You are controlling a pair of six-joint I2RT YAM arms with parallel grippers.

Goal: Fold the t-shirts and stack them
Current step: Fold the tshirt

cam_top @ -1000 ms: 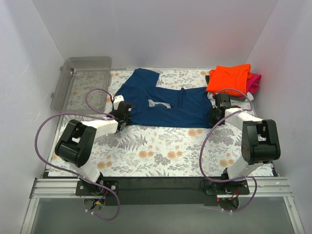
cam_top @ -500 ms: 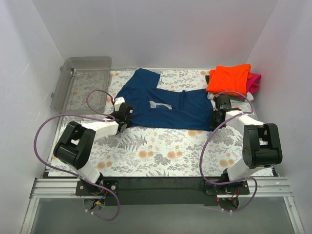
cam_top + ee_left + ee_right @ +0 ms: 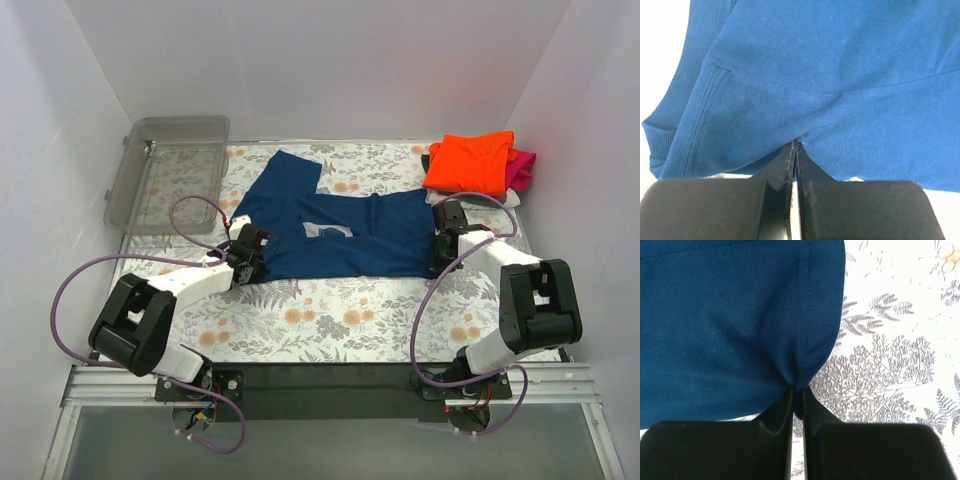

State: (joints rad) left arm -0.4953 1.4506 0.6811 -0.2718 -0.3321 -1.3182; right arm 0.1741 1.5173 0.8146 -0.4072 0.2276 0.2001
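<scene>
A navy blue t-shirt (image 3: 345,232) lies folded lengthwise across the middle of the floral mat, one sleeve (image 3: 288,170) reaching toward the back. My left gripper (image 3: 247,252) is shut on its left end, and navy cloth (image 3: 830,75) bunches into the pinched tips (image 3: 794,146). My right gripper (image 3: 440,240) is shut on the right end, where the hemmed edge (image 3: 805,310) is drawn in between the fingertips (image 3: 798,390). A stack of folded t-shirts sits at the back right: bright orange (image 3: 470,160) on top, magenta (image 3: 522,168) beneath.
A clear plastic bin (image 3: 168,168) stands tilted at the back left. White walls enclose the floral mat (image 3: 340,310) on three sides. The arm bases sit on the black rail (image 3: 320,375) at the near edge.
The left gripper shut on the shirt's left end. Both grippers drew the navy shirt toward the near side, and its front edge straightened.
</scene>
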